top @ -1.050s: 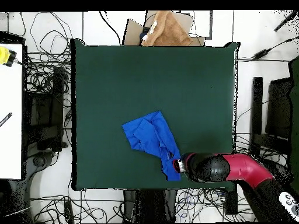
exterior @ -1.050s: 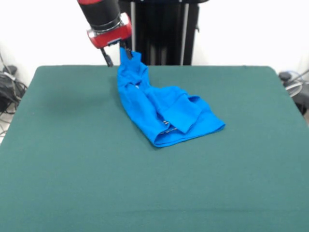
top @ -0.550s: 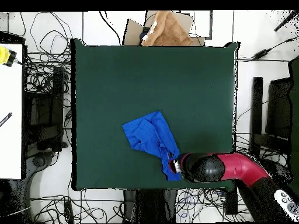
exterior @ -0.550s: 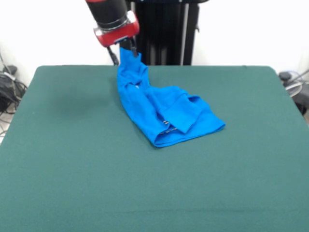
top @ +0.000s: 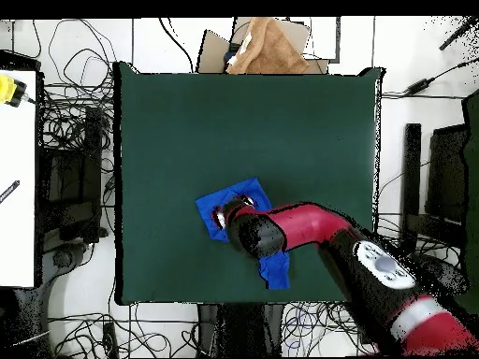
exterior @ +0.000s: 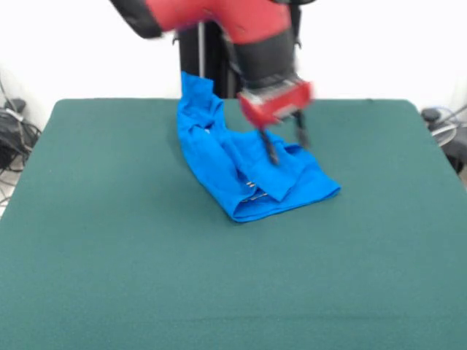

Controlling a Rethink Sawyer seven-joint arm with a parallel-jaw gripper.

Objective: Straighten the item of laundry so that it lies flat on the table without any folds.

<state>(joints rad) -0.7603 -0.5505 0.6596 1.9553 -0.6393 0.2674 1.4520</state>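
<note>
The item of laundry (exterior: pixel 241 171), a bright blue shirt, lies crumpled on the table (exterior: pixel 109 255) with folds across its middle. One end of it still rises in a peak at the table's far edge. My gripper (exterior: pixel 286 142) hangs open just above the shirt's right half, with its two fingers apart and nothing between them. In the overhead view the arm's head covers the middle of the shirt (top: pixel 275 271). There the gripper (top: pixel 224 217) sits over the shirt's upper left part, on the green table (top: pixel 281 131).
A brown cloth on cardboard (top: pixel 266 51) lies just beyond the table's top edge in the overhead view. Cables ring the table on every side. A white side table (top: pixel 19 178) stands at the left.
The gripper has let go of the shirt's raised end at the far edge. It has swung over to the shirt's middle and now stands open.
</note>
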